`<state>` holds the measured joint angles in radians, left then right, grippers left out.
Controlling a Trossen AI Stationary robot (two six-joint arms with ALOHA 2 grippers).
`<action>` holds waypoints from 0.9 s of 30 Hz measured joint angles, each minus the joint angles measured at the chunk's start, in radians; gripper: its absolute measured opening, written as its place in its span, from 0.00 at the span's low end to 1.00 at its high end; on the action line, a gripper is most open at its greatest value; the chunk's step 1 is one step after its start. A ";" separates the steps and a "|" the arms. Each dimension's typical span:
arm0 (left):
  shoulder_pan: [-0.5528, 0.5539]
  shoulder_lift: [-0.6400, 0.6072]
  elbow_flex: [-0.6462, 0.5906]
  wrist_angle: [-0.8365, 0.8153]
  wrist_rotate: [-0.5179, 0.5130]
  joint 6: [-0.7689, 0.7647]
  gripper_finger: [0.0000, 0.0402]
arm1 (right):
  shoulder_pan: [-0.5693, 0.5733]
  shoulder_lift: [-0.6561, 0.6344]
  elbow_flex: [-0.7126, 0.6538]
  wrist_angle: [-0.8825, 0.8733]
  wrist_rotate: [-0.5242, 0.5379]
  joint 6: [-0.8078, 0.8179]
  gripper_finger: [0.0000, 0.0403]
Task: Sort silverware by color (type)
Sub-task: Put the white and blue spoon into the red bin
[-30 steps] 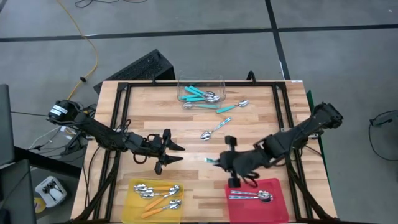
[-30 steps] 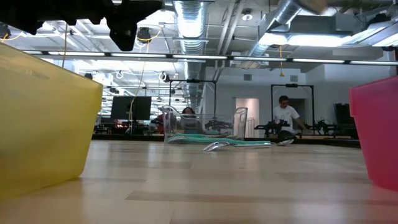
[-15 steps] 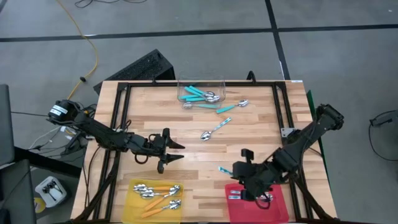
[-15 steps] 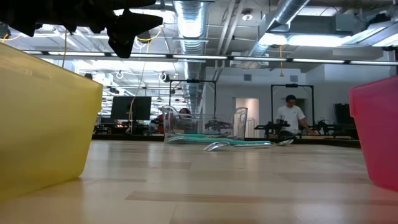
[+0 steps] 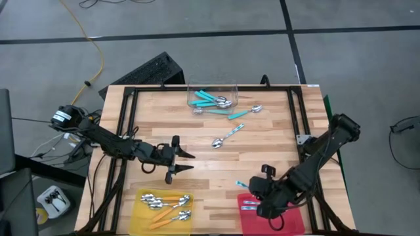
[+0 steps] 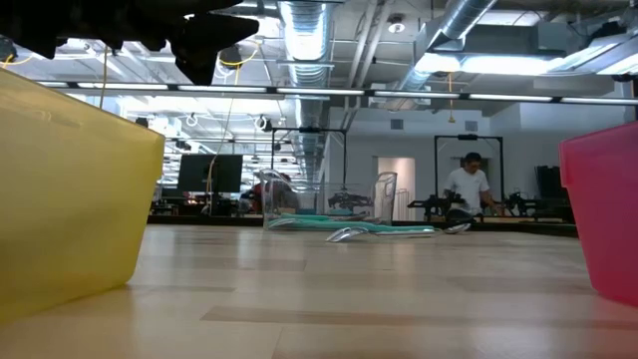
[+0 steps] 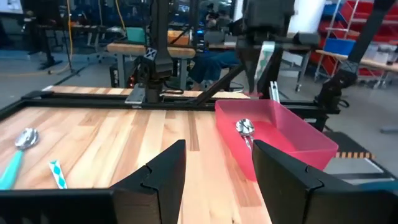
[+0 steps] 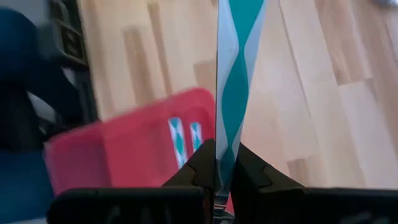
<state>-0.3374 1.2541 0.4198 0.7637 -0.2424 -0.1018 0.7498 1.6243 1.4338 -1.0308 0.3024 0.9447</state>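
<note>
My right gripper [image 5: 251, 187] hovers at the far left corner of the red tray [image 5: 289, 216], shut on a spoon with a teal-and-white handle [image 8: 233, 74]. Two like handles [image 8: 184, 140] lie in that tray. My left gripper [image 5: 186, 162] stands open and level above the middle left of the table, with nothing between its fingers [image 7: 163, 177]. Orange-handled spoons [image 5: 167, 203] lie in the yellow tray [image 5: 136, 216]. Teal spoons [image 5: 213, 99] lie in the clear tub [image 5: 211, 88]. Two more spoons [image 5: 226, 136] [image 5: 246, 113] lie flat on the wood. My right gripper pinches the spoon's handle [image 8: 217, 163] between its two fingers, which slant down toward the table. The handle runs along the fingers and its free end [image 5: 240, 184] sticks out beyond the fingertips. The bowl end is hidden behind the gripper. The spoon is lifted clear.
A black frame [image 5: 128, 124] borders the tabletop. In the low view the yellow tray [image 6: 70, 189] and the red tray [image 6: 603, 209] flank bare wood, with the tub [image 6: 324, 204] at the far end. People [image 6: 469, 184] are in the room beyond.
My right gripper has carried the teal-and-white spoon toward the table's near right and downward, from the table's middle to the red tray's far left corner. It has tipped more steeply downward and rolled on the way, staying shut on the spoon.
</note>
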 joint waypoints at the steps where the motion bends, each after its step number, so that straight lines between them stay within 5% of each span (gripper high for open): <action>1: 0.000 0.000 0.000 -0.007 0.000 0.007 0.42 | -0.001 0.010 0.000 -0.004 -0.013 -0.002 0.11; 6: 0.000 0.000 0.000 -0.029 0.000 0.053 0.42 | -0.014 0.074 0.000 -0.009 -0.122 -0.057 0.11; 27: 0.000 0.000 0.000 -0.079 -0.061 0.065 0.42 | 0.078 0.156 0.003 -0.058 -0.282 -0.174 0.11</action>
<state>-0.3370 1.2545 0.4198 0.6847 -0.3031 -0.0370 0.8274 1.7799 1.4367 -1.0885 0.0206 0.7711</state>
